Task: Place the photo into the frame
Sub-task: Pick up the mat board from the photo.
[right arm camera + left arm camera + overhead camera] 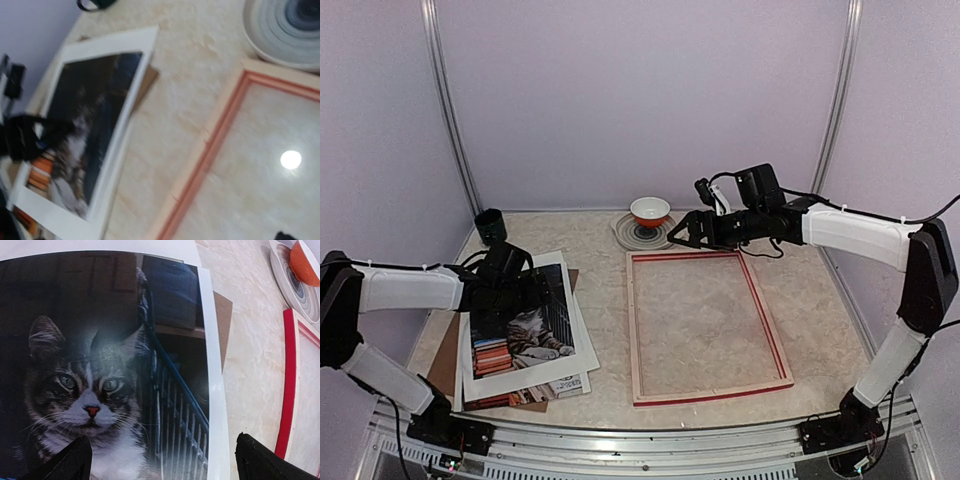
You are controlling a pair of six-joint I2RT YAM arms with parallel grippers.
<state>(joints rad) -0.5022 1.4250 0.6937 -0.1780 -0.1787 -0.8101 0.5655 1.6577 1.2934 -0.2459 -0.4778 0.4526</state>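
Photo (535, 338) under white mat (582, 335), apparently on brown board (445, 365); frame (712, 392) beside

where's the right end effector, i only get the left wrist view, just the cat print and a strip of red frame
Observer: The right end effector hovers open by the frame's far edge, beside the striped plate.
Operator: anything inside the frame
Observer: No, only bare tabletop shows through it.
Operator: other stuff near the photo
Observer: A dark cup stands in the far left corner, beyond the photo.
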